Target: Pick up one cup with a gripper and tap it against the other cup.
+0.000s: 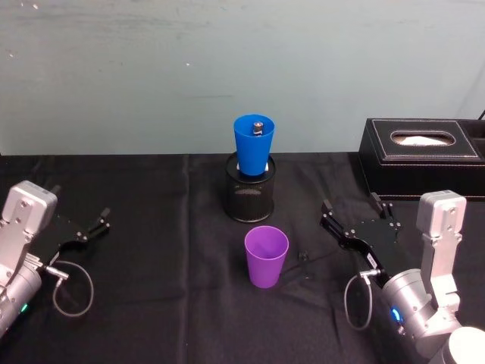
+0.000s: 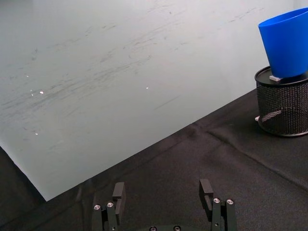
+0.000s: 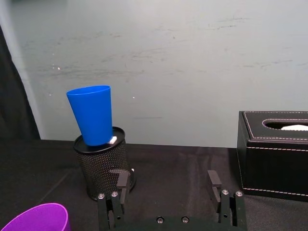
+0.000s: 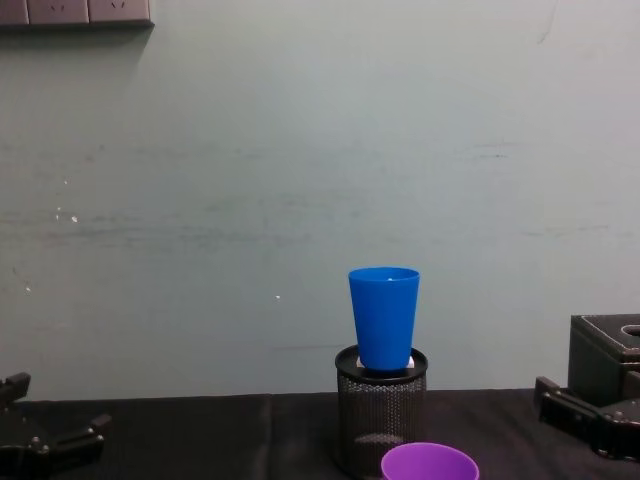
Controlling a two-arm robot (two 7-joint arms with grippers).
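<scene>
Right gripper (image 1: 351, 214), jaws apart, hovers at lower right beside the upright purple plastic tumbler (image 1: 266, 256) at frame centre. Left gripper (image 1: 97, 224), also apart, idles lower left. Best grip mid-wall, level, then lift toward the blue plastic tumbler (image 1: 254, 144) perched on the black mesh holder (image 1: 250, 196).

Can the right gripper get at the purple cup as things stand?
Probably yes. The right gripper is open and sits to the right of the purple cup, with bare black cloth between them. The blue cup sits on the mesh holder farther back, out of that path.

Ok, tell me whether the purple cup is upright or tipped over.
Upright. The purple cup stands on its narrow base on the black tablecloth, open mouth up, in front of the mesh holder.
</scene>
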